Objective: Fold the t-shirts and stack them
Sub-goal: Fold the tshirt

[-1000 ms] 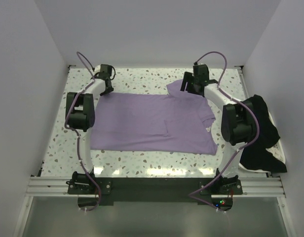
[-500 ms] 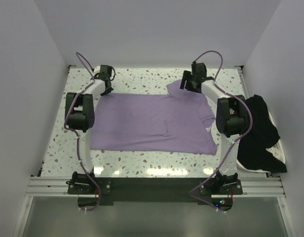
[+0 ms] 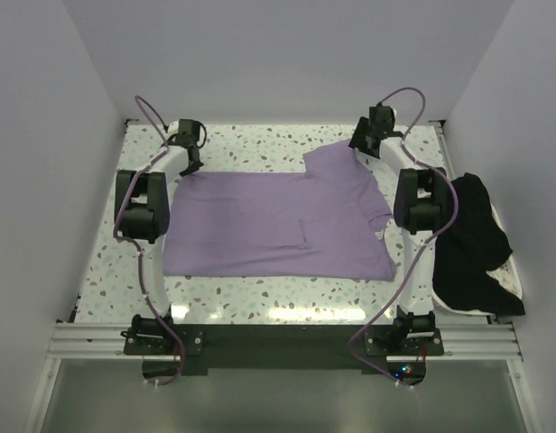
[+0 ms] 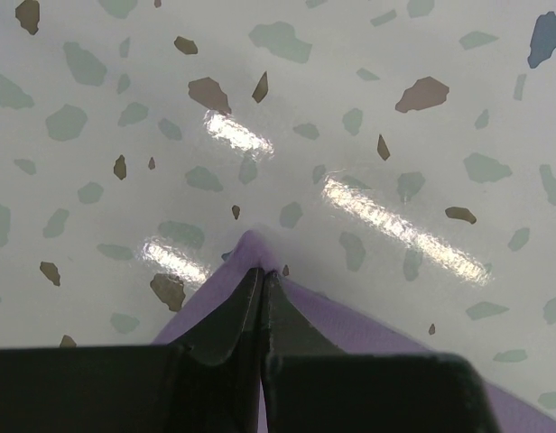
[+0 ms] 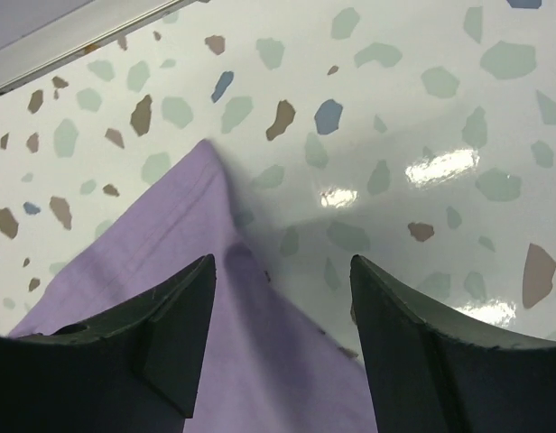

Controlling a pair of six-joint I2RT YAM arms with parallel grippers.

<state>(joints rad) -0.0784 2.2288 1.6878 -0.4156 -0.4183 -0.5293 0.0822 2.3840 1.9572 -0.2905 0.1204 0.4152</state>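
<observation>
A purple t-shirt (image 3: 278,221) lies spread flat on the speckled table (image 3: 260,144). My left gripper (image 3: 186,155) is shut on its far left corner; the left wrist view shows the closed jaws pinching a peak of the purple t-shirt (image 4: 251,248). My right gripper (image 3: 366,142) is open above the shirt's far right sleeve (image 3: 328,161). In the right wrist view the purple t-shirt (image 5: 170,271) lies under the spread fingers (image 5: 183,307), with its edge between them. A black t-shirt (image 3: 472,244) lies crumpled at the table's right edge.
White walls close in the table on the left, back and right. The black garment hangs over a white surface (image 3: 508,298) at the right front. The arm bases sit on a black rail (image 3: 278,336) at the near edge.
My right gripper has come down over the shirt's far right sleeve and moved back and to the right. The sleeve lies as it did before. The left gripper has stayed in place.
</observation>
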